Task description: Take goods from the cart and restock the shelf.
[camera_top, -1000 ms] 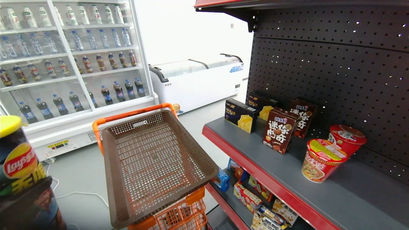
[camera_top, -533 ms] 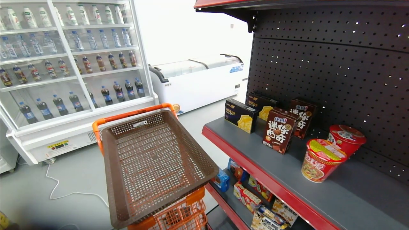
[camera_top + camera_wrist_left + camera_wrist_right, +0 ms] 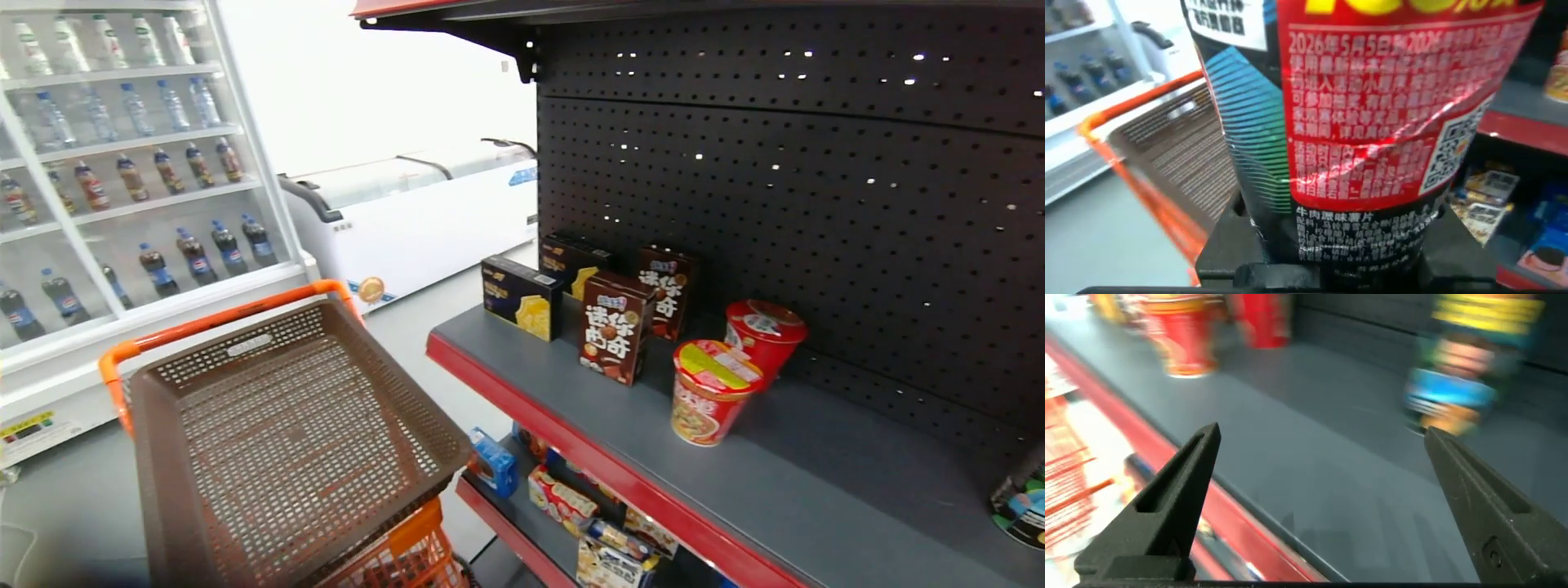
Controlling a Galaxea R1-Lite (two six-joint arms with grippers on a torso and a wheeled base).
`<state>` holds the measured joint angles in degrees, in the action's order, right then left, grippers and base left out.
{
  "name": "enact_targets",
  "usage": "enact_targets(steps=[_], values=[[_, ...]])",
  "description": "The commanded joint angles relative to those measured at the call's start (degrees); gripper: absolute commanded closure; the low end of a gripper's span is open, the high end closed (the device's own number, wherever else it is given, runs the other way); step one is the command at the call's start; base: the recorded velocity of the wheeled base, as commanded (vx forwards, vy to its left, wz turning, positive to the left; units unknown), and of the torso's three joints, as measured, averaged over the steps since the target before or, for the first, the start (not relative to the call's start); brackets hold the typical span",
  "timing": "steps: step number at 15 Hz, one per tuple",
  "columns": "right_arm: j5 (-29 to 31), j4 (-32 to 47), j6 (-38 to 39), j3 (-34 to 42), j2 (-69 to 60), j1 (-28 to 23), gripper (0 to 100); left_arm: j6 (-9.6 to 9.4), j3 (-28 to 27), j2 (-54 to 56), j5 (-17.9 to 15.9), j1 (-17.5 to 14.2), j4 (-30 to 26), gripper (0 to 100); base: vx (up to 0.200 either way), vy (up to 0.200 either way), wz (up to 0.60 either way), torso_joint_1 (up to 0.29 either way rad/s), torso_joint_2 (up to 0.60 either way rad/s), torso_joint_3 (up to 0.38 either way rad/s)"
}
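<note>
A tall chip can with a red, black and teal label stands upright in my left gripper, which is shut on its lower part. Behind it are the cart's orange handle and brown basket. That perforated brown basket holds nothing in the head view. My right gripper is open, hovering just above the grey shelf board with nothing between its fingers. Beyond it stands another can with a blue and yellow label, which also shows at the head view's right edge.
On the grey shelf stand dark snack boxes and two red noodle cups, before a black pegboard wall. A lower shelf holds several packets. Drink coolers and a white chest freezer stand behind the cart.
The chip can at the head view's lower left dropped out of that view. Since then the head camera has swung right, shifting the whole picture left and bringing more of the shelf into sight.
</note>
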<state>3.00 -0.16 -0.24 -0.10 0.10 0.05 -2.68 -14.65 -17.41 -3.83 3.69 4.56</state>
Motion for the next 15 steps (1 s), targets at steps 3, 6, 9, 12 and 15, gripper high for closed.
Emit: enact_targets(steps=[3, 6, 9, 12, 15], values=[[0.0, 0.0, 0.0, 0.1, 0.0, 0.0, 0, -0.04, -0.1, 0.0, 0.0, 0.1, 0.0, 100, 0.000, 0.000, -0.60, 0.009, 0.01, -0.002], [0.0, 0.0, 0.0, 0.0, 0.0, 0.0, 0, -0.04, 0.1, 0.1, 0.0, 0.0, 0.0, 100, 0.000, 0.000, -0.60, 0.005, 0.00, 0.004], [0.0, 0.0, 0.0, 0.0, 0.0, 0.0, 0, -0.04, 0.2, 0.4, 0.0, 0.0, -0.1, 100, 0.000, 0.000, -0.60, 0.009, 0.00, -0.002], [0.0, 0.0, 0.0, 0.0, 0.0, 0.0, 0, -0.04, -0.5, 3.3, 0.0, 0.1, -5.2, 100, 0.000, 0.000, -0.60, 0.001, 0.00, 0.006], [0.0, 0.0, 0.0, 0.0, 0.0, 0.0, 0, -0.04, -0.6, 5.6, 0.1, 0.0, -7.3, 100, 0.000, 0.000, -0.60, 0.001, 0.00, 0.004]])
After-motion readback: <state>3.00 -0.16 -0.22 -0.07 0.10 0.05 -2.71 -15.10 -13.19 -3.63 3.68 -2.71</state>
